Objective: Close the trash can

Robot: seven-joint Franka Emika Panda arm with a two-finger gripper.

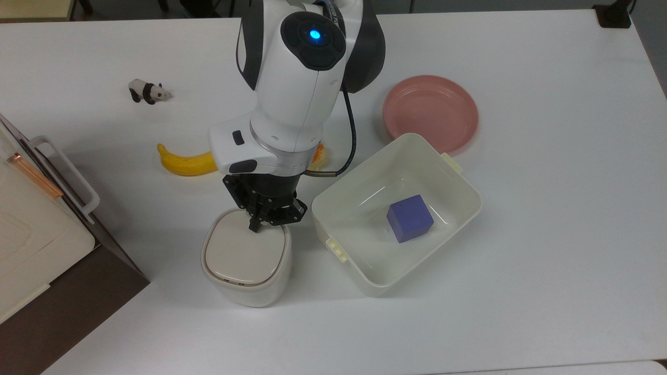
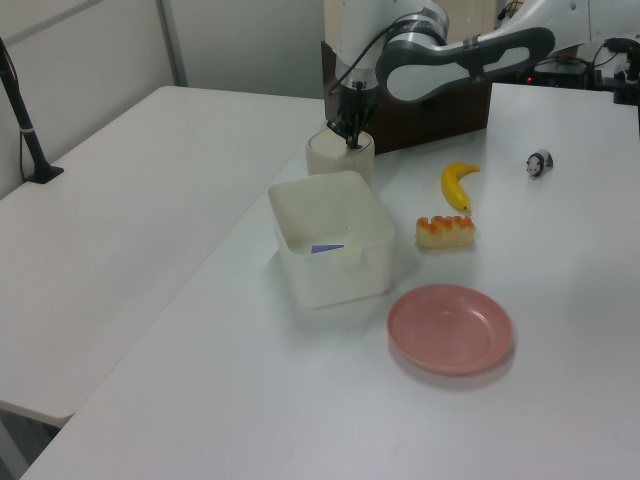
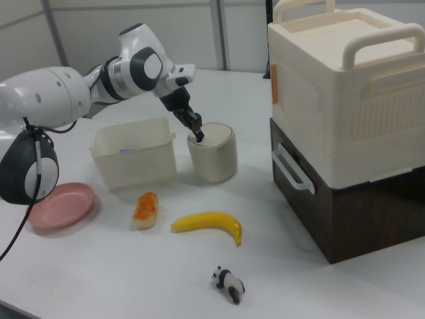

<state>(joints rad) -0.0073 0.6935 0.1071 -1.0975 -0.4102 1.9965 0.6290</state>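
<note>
The trash can (image 1: 246, 264) stands on the white table (image 1: 547, 219), just beside the larger white tub (image 1: 365, 273) at the top view's right of it, with a brown-and-cream cabinet (image 3: 345, 126) well apart at the top view's left. Its lid (image 1: 245, 252) lies flat and level inside the rim in all three views, with only a thin dark seam round it, so the closing looks essentially done. The gripper (image 1: 256, 227) is clenched with nothing between its fingers, and its tip rests on the lid's far edge opposite the hinge side. Whether the latch has caught cannot be told; what seems left is perhaps a last press and then lifting away. In the tub lies a blue block (image 1: 410, 218); farther off are a pink plate (image 1: 430, 112), a banana (image 1: 185, 162), a piece of orange-topped food (image 3: 145, 207) and a small toy panda (image 1: 148, 91).
</note>
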